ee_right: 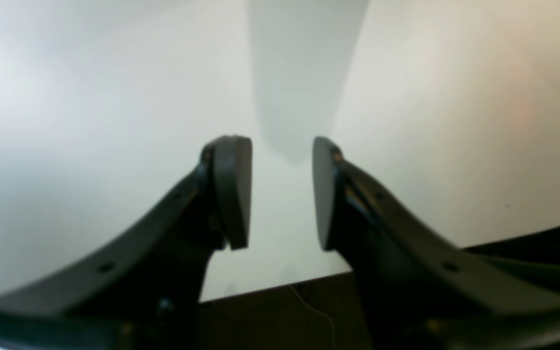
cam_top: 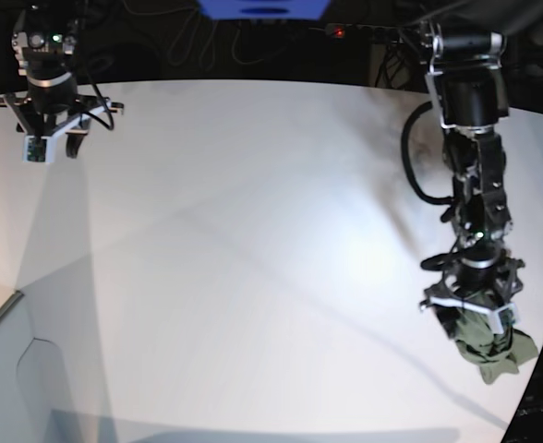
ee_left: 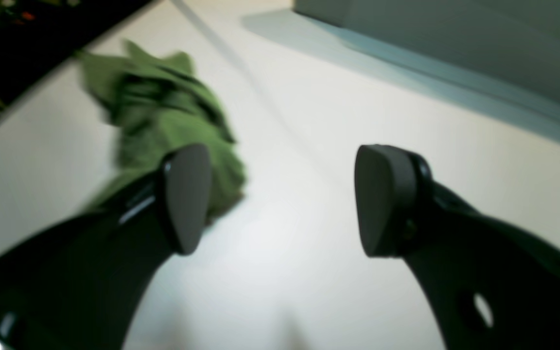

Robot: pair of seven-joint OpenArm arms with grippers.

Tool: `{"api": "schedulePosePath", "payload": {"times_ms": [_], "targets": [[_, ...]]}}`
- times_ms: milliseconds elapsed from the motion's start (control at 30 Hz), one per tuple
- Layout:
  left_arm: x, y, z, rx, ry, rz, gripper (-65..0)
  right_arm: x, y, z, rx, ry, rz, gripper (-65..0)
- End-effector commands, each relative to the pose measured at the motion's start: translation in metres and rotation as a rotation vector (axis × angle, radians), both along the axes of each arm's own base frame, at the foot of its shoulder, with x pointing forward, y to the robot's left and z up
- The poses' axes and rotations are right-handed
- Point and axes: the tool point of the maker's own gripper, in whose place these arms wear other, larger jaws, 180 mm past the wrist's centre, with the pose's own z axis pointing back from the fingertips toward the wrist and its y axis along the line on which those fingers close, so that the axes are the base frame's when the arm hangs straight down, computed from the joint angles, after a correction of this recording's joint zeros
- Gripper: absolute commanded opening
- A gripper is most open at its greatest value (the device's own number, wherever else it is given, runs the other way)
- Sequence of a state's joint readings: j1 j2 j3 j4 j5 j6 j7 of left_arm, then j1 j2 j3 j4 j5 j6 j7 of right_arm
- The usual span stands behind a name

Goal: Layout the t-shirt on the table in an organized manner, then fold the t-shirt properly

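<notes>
Near the bench (cam_top: 253,277) edge by the left arm, the t-shirt (cam_top: 493,343) lies bunched beneath the left gripper (cam_top: 470,309), whose fingers (ee_left: 187,194) stand wide and empty. A careless tug could drag it overboard. The right gripper (ee_right: 280,194), half-open and empty, hovers over ample bare room.

Bright blue flat-topped object (cam_top: 262,7) at the top edge of the base view, cut off by the frame. Small red indicator light (cam_top: 340,32) just to its right, among dark tangled cables (cam_top: 207,41) on a black background.

Pale grey smooth panel (cam_top: 4,369) in the lower-left corner of the base view; the same kind of grey slab (ee_left: 455,39) fills the left wrist view's upper right.

Thin pale cord (ee_right: 316,308) on the dark floor (ee_right: 270,321), right wrist view.
</notes>
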State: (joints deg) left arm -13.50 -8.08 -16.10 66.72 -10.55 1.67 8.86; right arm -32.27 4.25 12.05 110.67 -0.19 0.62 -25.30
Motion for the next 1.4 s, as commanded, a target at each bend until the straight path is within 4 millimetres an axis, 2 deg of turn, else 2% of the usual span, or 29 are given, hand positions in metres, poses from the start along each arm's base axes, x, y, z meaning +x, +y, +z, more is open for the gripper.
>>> {"api": "schedulePosePath", "payload": {"times_ms": [0,133,233,367,500,533,700,1000,1133,1200,1367], "targets": [[0.006,0.015,0.019,0.036,-0.037,0.014,-19.7,0.007,0.002,0.01,-0.009,-0.043,0.018,-43.3],[-0.002,0.056,0.024,0.098,0.005,0.051,-19.6,0.008,0.004,0.01,-0.007,-0.044,0.022,-43.3],[-0.008,0.076,0.027,0.089,0.005,0.103,-19.6,0.009,0.01,0.009,0.003,-0.044,0.036,-43.3],[-0.01,0.088,0.003,0.111,0.085,0.113,-19.6,0.01,0.012,0.009,0.006,-0.044,0.04,-43.3],[-0.004,0.083,-0.038,0.147,0.223,0.092,-19.6,0.009,0.012,0.008,0.006,-0.041,0.04,-43.3],[-0.001,0.08,-0.042,0.148,0.228,0.092,-19.6,0.008,0.012,0.008,0.006,-0.039,0.04,-43.3],[0.004,0.076,-0.045,0.229,0.183,0.067,-19.6,0.007,0.012,0.007,0.006,-0.036,0.04,-43.3],[0.0,0.074,-0.077,0.182,0.272,0.073,-19.9,0.007,0.012,0.007,0.006,-0.036,0.04,-43.3],[0.003,0.074,-0.074,0.189,0.248,0.07,-20.5,0.007,0.012,0.007,0.006,-0.036,0.04,-43.3],[0.006,0.068,-0.073,0.188,0.235,0.063,-25.6,0.007,0.012,0.006,0.006,-0.035,0.039,-43.3],[0.024,0.051,-0.061,0.166,0.198,0.048,-60.1,0.008,0.011,0.007,0.004,-0.04,0.037,-43.3]]}}
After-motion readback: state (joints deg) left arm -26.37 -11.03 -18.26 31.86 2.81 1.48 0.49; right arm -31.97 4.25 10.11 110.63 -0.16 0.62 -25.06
